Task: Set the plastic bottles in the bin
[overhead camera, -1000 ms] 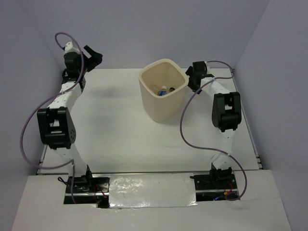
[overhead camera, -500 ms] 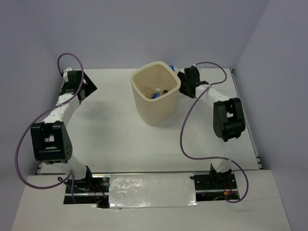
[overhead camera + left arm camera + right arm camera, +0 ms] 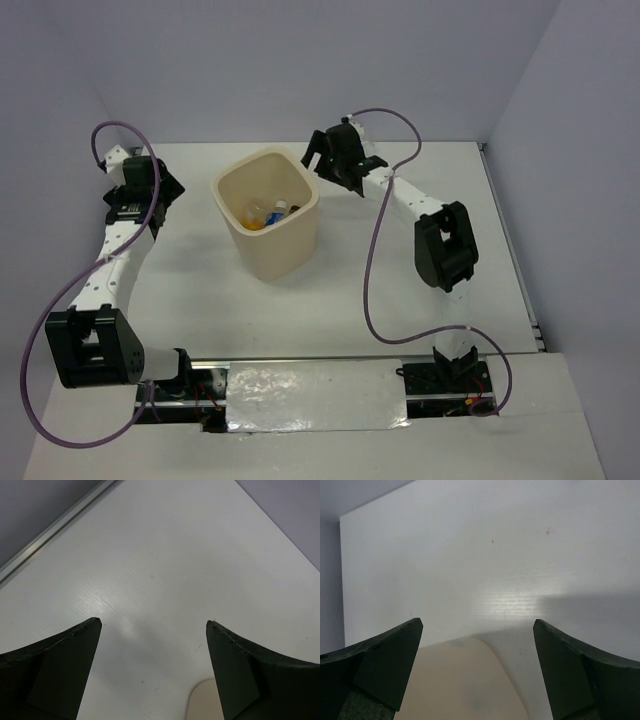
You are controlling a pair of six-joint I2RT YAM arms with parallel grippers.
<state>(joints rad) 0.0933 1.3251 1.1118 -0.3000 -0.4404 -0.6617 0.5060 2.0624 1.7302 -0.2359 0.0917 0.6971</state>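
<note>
Two grippers, both empty. L gripper (image 3: 154, 621) hangs near the far-left corner of the table (image 3: 400, 290), fingers spread wide w/ nothing btwn them. Its wrist view shows only bare surface below and a sliver of cream rim at the bottom. Next over, the bin (image 3: 275, 255) stands left of centre, toward the far edge, upright, mouth up, long axis vertical, walls tapering to the base. At its bottom lie the plastic bottles (image 3: 268, 212): orange/yellow, blue and a dark bit show, bunched together. They're too small to tell which way each cap points or how each long axis runs; prob. tipped over, not standing. R gripper (image 3: 478, 621) sits just beside the bin's far-right rim, near the far edge, jaws equally wide, holding nothing. Can't tell whether it touches the wall. Judgement: sorting isn't done, as bottles still lie in the bin, so the step in hand is reaching in to grasp one. To do it well, lift R arm up and over the rim first, w/ no sideways sweep, since a light bin could slide or tip. Keep fingers open till they're round a bottle; L arm has free room and can fold back direct.
</note>
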